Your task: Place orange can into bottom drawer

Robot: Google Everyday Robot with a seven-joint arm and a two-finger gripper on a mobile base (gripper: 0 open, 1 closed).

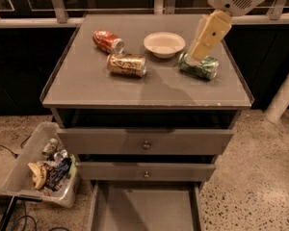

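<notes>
The orange can [126,64] lies on its side on the cabinet top [86,88], left of centre. The bottom drawer [144,210] is pulled open below the two upper drawers, and its grey floor shows nothing in it. My gripper [208,36] hangs from the arm at the top right, above the cabinet's right side, its tip just over the green can [202,67]. It is well to the right of the orange can and holds nothing that I can see.
A red can [107,41] lies at the back left of the top, and a white bowl [164,44] stands at the back centre. The two upper drawers [145,142] are partly open. A clear bin of rubbish [43,165] sits on the floor at the left.
</notes>
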